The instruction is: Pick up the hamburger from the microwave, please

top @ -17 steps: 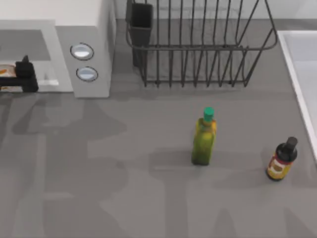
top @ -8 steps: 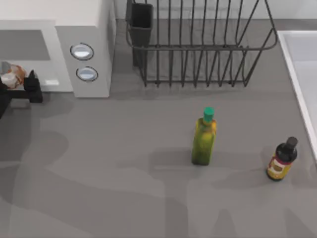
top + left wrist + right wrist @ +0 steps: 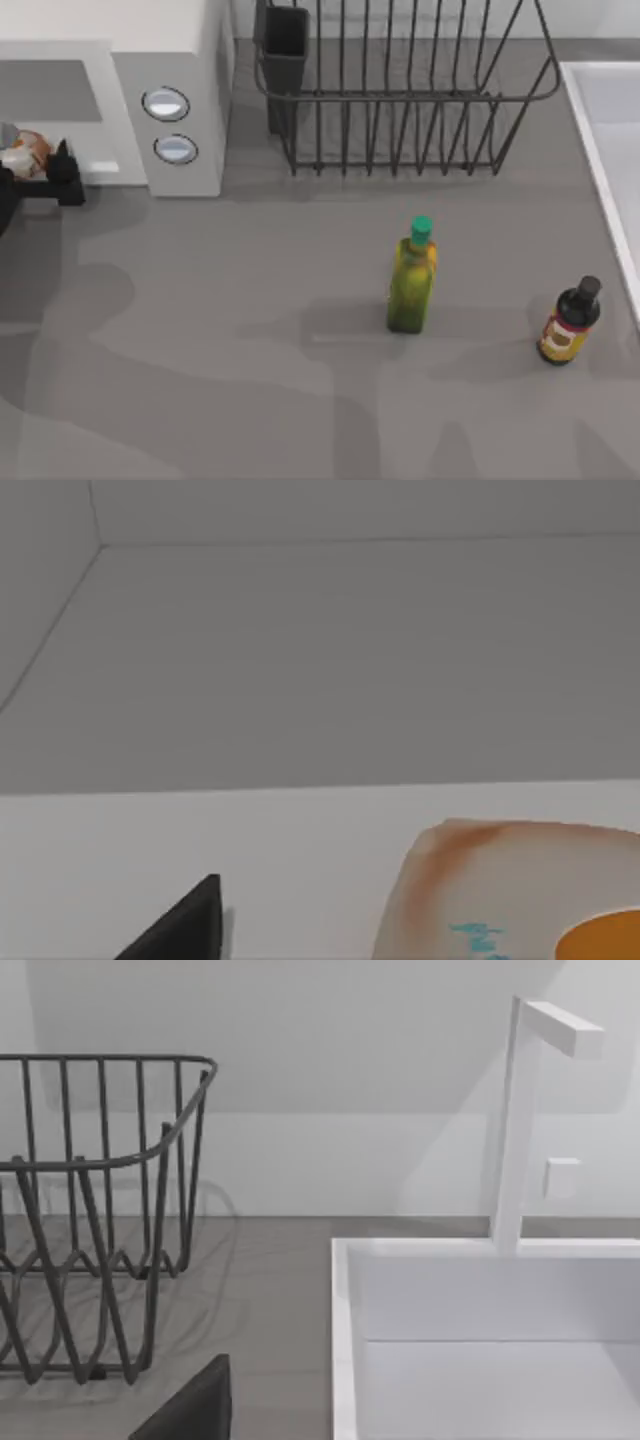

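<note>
While at bench's left edge, by microwave [image 3: 180, 110] mouth, left pincer [image 3: 40, 165] pinched hamburger [image 3: 25, 152]; hamburger lay between fingers. Right pincer's state: cannot tell.

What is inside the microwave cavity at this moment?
At the microwave's open front, by the top view's left edge, the left gripper holds the hamburger. The grey cavity floor behind looks bare; its left part lies out of frame.
</note>
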### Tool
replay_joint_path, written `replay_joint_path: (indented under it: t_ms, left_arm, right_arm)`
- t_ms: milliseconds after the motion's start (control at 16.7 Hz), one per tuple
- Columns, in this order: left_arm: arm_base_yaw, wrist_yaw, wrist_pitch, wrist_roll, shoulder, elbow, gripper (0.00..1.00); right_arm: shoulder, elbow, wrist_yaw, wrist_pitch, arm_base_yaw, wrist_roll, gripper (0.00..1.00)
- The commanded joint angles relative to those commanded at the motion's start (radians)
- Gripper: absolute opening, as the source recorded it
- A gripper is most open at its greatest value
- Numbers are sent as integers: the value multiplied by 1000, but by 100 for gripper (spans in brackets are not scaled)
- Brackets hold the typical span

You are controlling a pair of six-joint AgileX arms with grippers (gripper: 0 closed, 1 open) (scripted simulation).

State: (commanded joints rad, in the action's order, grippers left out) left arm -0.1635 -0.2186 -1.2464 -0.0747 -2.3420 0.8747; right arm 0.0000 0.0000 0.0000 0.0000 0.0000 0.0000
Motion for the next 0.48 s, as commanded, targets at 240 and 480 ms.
replay_joint_path:
  t_ms: [240,480]
  left_arm:
    - [8,9,71,2,-82,113,100]
    - [23,29,217,8,-221,375,100]
  right_arm:
    - [0,0,0,0,0,0,100]
    - [0,0,0,0,0,0,100]
